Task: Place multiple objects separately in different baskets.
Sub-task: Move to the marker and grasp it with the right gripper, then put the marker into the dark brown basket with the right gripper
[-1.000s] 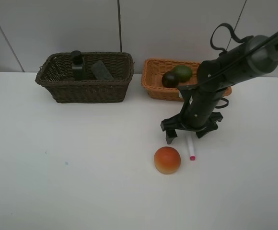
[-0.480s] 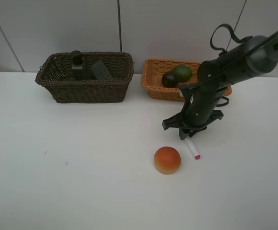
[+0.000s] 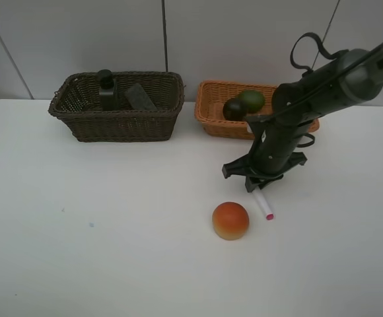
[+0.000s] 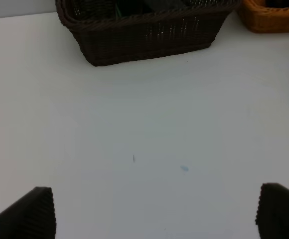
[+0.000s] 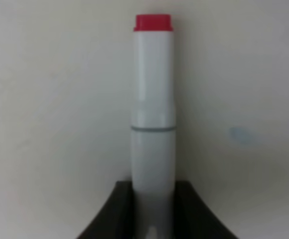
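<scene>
From the high camera I see a smooth matte white table [image 3: 112, 231] against a pale panelled wall [image 3: 79, 33]. At the back stand two rectangular woven wicker baskets. The dark brown basket [image 3: 115, 125] holds a dark square pump bottle [image 3: 105, 90] and a black eraser block [image 3: 140, 96] that leans at a tilt. The orange-tan basket [image 3: 211, 119] holds a round green fruit [image 3: 251, 100] touching a dark mangosteen [image 3: 234, 109]. My right gripper [image 3: 256, 186] is down in front of that basket, clamped on the upper end of the white marker [image 3: 265, 206], whose pink tip slants toward me. A round red-orange peach [image 3: 230, 220] sits just beside the tip, not touching it. The black arm covers part of the orange-tan basket's front.

On the left wrist camera, my left gripper [image 4: 154, 206] has its ribbed dark fingers [image 4: 35, 214] spread wide with nothing between them, above bare table. The dark brown basket [image 4: 144, 35] and a corner of the orange-tan basket [image 4: 271, 20] lie beyond.

On the right wrist camera, the marker [image 5: 153, 109] is a smooth cylinder with a seam ring midway, and the right gripper [image 5: 153, 204] is pinched on its base.
</scene>
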`<state>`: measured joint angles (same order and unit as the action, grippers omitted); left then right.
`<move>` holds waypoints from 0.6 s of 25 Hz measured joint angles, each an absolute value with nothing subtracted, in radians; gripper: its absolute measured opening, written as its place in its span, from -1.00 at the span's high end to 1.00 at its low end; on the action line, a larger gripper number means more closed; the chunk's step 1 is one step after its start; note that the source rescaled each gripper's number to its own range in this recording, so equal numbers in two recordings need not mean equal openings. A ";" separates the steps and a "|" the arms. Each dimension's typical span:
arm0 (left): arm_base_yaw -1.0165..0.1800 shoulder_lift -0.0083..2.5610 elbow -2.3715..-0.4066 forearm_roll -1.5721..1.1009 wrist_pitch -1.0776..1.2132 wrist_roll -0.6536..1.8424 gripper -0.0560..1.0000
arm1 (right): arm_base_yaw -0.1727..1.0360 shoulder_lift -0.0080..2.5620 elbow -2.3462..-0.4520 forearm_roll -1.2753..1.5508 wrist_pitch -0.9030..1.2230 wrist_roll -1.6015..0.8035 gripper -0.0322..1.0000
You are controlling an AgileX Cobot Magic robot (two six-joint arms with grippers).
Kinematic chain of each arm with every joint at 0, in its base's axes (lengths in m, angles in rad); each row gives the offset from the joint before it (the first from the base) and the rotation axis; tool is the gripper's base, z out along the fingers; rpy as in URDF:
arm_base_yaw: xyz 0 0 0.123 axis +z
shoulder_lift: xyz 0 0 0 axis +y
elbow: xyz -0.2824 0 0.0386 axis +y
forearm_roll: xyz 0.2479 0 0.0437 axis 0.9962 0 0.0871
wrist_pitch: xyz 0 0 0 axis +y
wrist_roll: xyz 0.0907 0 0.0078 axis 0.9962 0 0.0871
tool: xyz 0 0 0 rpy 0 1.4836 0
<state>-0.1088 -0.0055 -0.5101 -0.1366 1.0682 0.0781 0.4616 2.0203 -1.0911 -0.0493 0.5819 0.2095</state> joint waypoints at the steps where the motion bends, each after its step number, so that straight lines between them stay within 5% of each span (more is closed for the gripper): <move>1: -0.109 -0.005 -0.510 -0.137 1.068 0.078 -0.96 | 0.462 2.012 -1.088 -0.043 0.584 0.210 0.93; 10: -0.109 -0.005 -0.510 -0.137 1.067 0.078 -0.96 | 0.464 1.723 -1.078 -0.043 0.617 0.191 0.93; 15: -0.109 -0.005 -0.510 -0.137 1.067 0.078 -0.96 | 0.488 1.567 -1.078 -0.043 0.375 0.124 0.93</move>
